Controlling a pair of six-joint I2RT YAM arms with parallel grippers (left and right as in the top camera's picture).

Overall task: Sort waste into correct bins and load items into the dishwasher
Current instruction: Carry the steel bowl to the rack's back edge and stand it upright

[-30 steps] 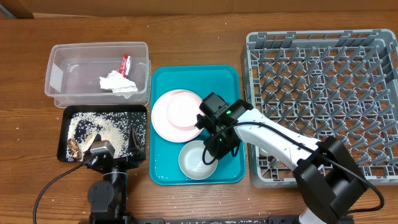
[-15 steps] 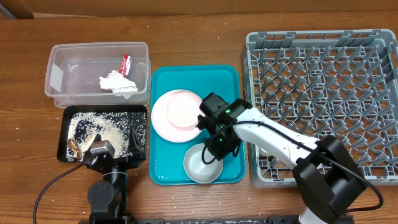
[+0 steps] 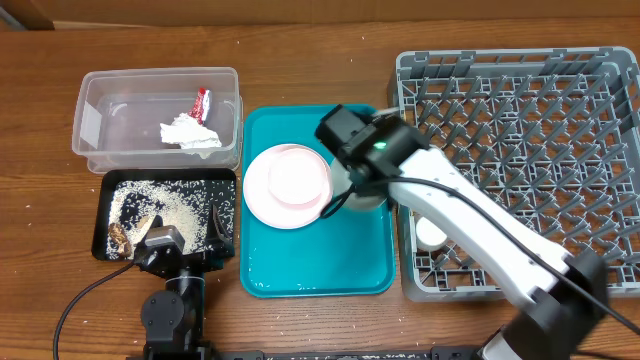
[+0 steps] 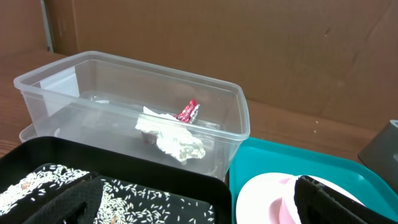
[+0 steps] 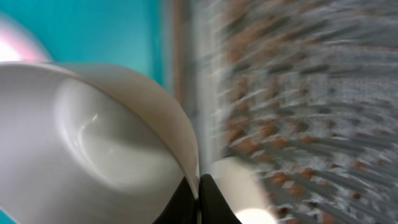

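Hard to see the bowl from above: mostly hidden under the right arm, with only a pale edge peeking out beside the pink and white plate. Much easier to see from the right wrist: tipped on its side and pinched by its thin rim in the right tool, shut tight on it. Very blurry behind the bowl there, so hard to make out the pegs of the grey rack. Held over the right side of the teal tray, close to the rack's left wall. Partly covered by the arm too: a small white cup in the rack. Cut off at the bottom of the left wrist view: the two dark fingers of the left tool, spread wide apart at the near edge of the black tray of rice. Stretched from the lower right corner up and left across the rack: the right arm, bent down at the wrist. In the clear tub on the brown surface: a white tissue and a red wrapper, close together.
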